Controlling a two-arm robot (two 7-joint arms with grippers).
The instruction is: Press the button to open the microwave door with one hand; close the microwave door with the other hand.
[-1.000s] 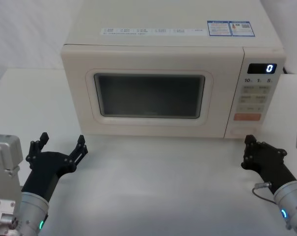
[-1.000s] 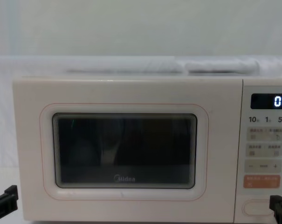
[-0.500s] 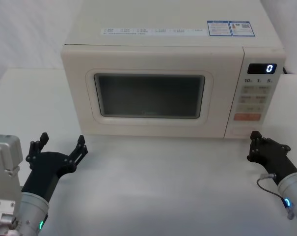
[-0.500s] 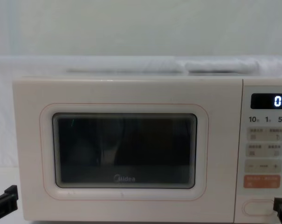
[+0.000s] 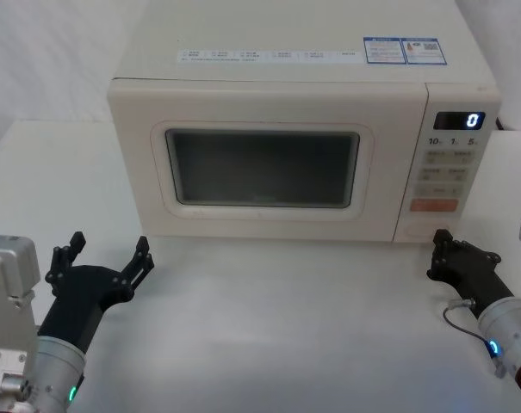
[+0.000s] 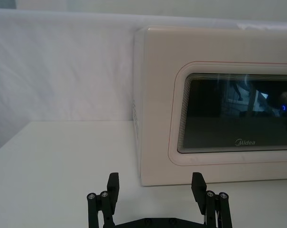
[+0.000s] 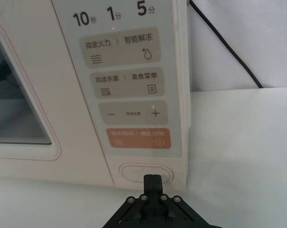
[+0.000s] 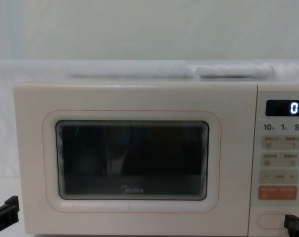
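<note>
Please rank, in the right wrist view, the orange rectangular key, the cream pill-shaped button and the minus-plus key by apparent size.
1. Pale grey minus-plus key and orange rectangular key: near equal, too close to rank.
2. Cream pill-shaped button: smallest, partly hidden by the right tool.

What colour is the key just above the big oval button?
Orange: the rectangular key, clearest in the right wrist view.

The wide cream microwave door (image 8: 132,158) carries a grey "Midea" logo (image 8: 132,189) low on its dark window. Right of the door, the black digital display (image 8: 284,107) reads "0"; beneath it stand "10", "1", "5" (image 7: 115,16).
</note>
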